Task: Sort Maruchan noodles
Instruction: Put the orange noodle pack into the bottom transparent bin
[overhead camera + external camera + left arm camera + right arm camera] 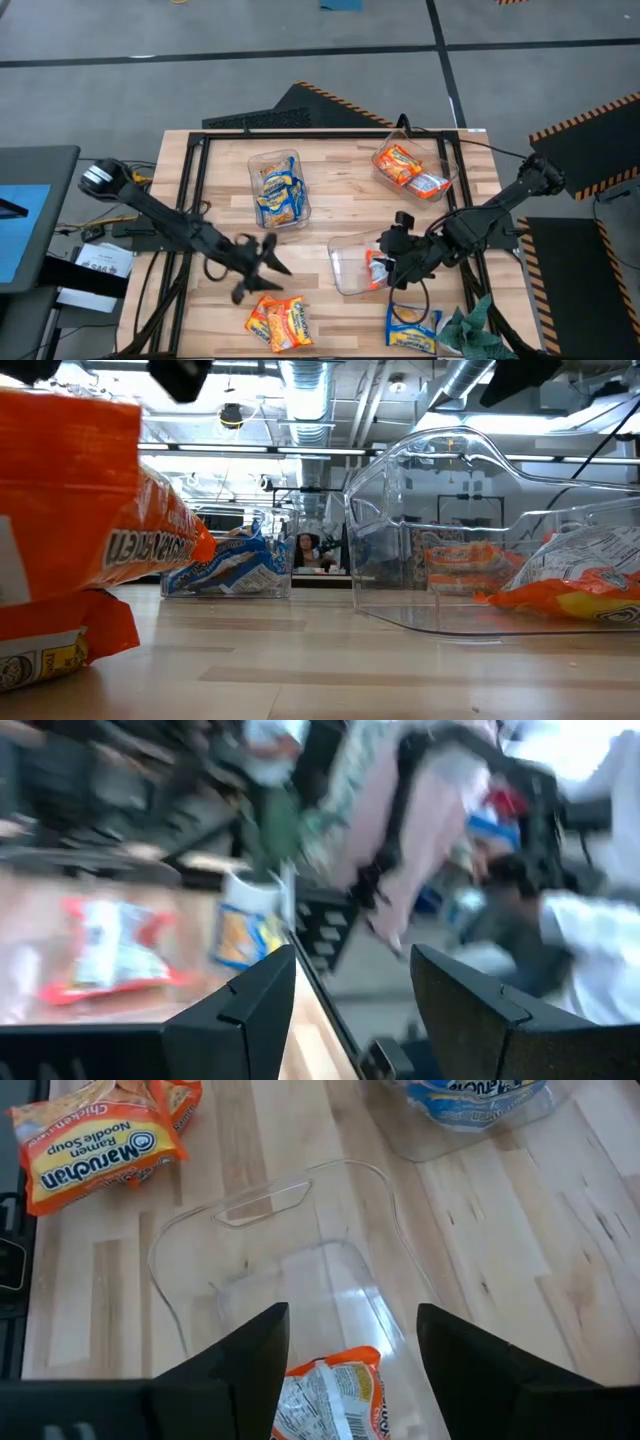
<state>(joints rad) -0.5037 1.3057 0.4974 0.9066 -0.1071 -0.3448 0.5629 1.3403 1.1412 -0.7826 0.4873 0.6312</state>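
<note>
Noodles first: you've got three clear bins on the table (330, 215). Far-left bin (277, 186) holds yellow-and-blue packets (276, 194). Far-right bin (414, 168) holds orange-red packets (400, 163) and one silver-white packet (431, 184). Near bin (355, 265) sits mid-table with one orange-and-white packet (327, 1398) inside at its right end. Loose on the near edge: a stack of orange packets (279, 322) on the left side, and one yellow-and-blue packet (410, 328) touching a green cloth (468, 328) on the right.

Your right gripper (352, 1345) hovers just above the near bin's right end, fingers spread wide with nothing between them; the packet in the bin shows between the fingers (245, 1350) in the wrist view.

Your left gripper (268, 258) hangs above the table, just beyond the orange stack and left of the near bin. Its fingers (262, 1000) stand wide apart, holding nothing.

Low view shows the orange stack close on the left and the near bin on the right.
</note>
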